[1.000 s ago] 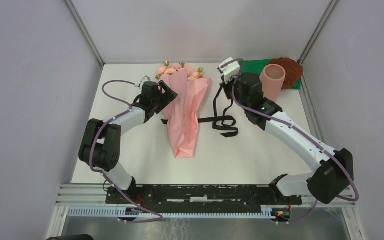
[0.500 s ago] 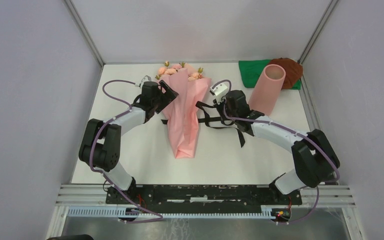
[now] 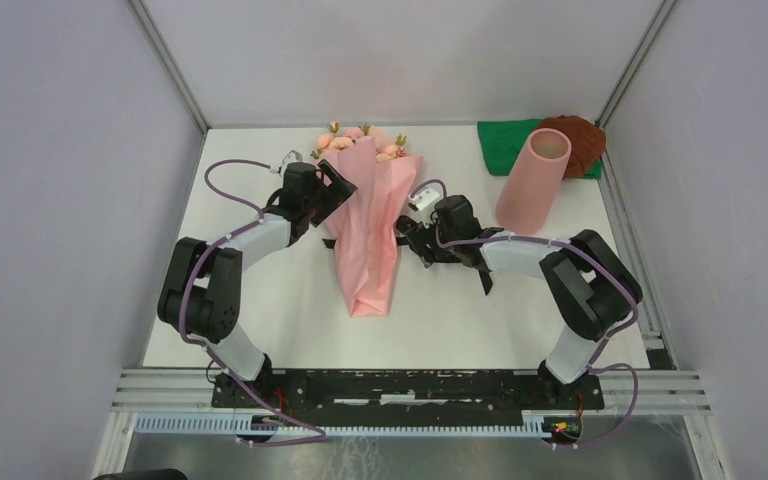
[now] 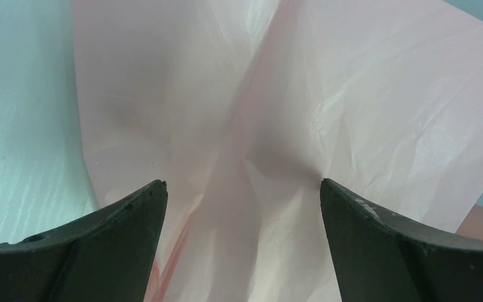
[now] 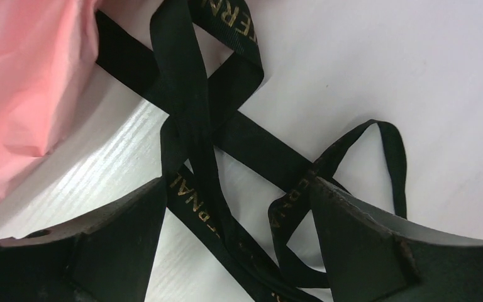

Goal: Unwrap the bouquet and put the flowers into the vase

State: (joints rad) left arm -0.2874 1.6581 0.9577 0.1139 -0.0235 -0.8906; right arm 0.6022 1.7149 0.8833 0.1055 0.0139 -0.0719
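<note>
- Bouquet (image 3: 368,230): flat on the white table (image 3: 280,320); cone of pink wrapping paper, narrow tip toward the arm bases, wide end toward the far wall.
- Flowers (image 3: 358,140): pink and peach blooms poking out of the bouquet's wide end, stems hidden inside the paper.
- Left gripper (image 4: 242,189): at the bouquet's left edge, near the wide end; jaws spread wide with crumpled pink paper filling the gap, nothing clamped; contact with the paper impossible to tell.
- Right gripper (image 5: 238,185): low over the table just right of the bouquet's middle; jaws wide apart, gripping nothing.
- Black ribbon (image 5: 204,148): loose on the table just right of the bouquet, in crossed strands and loops with gold lettering; lying beneath the right gripper, between its fingers (image 5: 119,233); one strand reaching the paper's edge.
- Vase (image 3: 532,180): salmon-pink cylinder standing well to the right of the bouquet, open mouth up.
- Green cloth (image 3: 505,145) and brown bundle (image 3: 585,140): just behind the vase.
</note>
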